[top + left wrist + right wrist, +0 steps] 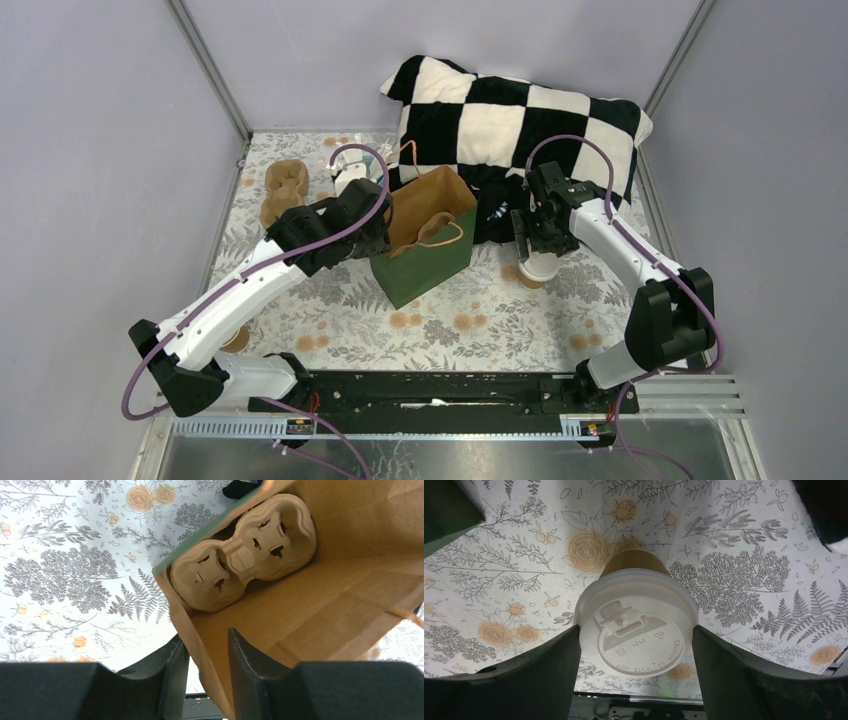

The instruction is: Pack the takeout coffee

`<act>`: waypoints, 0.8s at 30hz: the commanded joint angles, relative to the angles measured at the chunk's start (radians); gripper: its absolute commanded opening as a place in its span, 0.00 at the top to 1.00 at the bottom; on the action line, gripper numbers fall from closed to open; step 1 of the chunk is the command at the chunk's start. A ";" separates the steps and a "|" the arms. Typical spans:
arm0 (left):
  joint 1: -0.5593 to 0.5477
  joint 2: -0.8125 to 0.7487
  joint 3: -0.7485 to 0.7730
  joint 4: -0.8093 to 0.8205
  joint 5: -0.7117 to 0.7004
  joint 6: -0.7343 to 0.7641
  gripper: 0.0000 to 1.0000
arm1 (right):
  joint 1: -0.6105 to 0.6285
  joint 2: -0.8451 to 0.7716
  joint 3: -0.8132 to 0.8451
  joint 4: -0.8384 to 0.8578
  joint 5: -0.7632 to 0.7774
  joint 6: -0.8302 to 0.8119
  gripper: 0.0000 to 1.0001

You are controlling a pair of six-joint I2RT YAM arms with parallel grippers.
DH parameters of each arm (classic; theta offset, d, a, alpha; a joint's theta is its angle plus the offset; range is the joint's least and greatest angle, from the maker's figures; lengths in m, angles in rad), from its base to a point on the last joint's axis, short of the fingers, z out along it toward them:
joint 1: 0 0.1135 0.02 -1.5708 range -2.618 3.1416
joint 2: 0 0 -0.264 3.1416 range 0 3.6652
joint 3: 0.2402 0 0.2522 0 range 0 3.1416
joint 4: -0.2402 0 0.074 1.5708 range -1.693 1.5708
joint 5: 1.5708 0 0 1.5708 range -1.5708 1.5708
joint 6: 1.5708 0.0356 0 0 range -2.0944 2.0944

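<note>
The takeout coffee (537,268), a brown paper cup with an off-white lid (636,615), stands on the flowered cloth to the right of the green bag (430,265). My right gripper (538,250) is over it, and its fingers (554,670) press the lid's rim on both sides. The bag stands open in the middle and holds a brown pulp cup carrier (245,555) at its bottom. My left gripper (378,225) straddles the bag's left wall (200,645), one finger inside and one outside, with a narrow gap around the paper.
A second pulp carrier (283,188) lies at the far left. A black-and-white checked pillow (520,120) fills the back. A small brown object (236,340) shows under my left arm. Grey walls close in both sides.
</note>
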 commanded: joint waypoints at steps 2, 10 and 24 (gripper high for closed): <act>0.004 -0.025 0.098 -0.046 -0.091 0.035 0.53 | -0.002 -0.120 0.063 -0.075 -0.015 0.043 0.30; 0.075 0.031 0.358 -0.051 -0.123 0.199 0.19 | -0.001 -0.224 0.249 -0.148 -0.137 0.057 0.31; 0.490 0.317 0.409 0.264 0.621 0.294 0.15 | -0.001 -0.229 0.729 -0.272 -0.302 0.166 0.33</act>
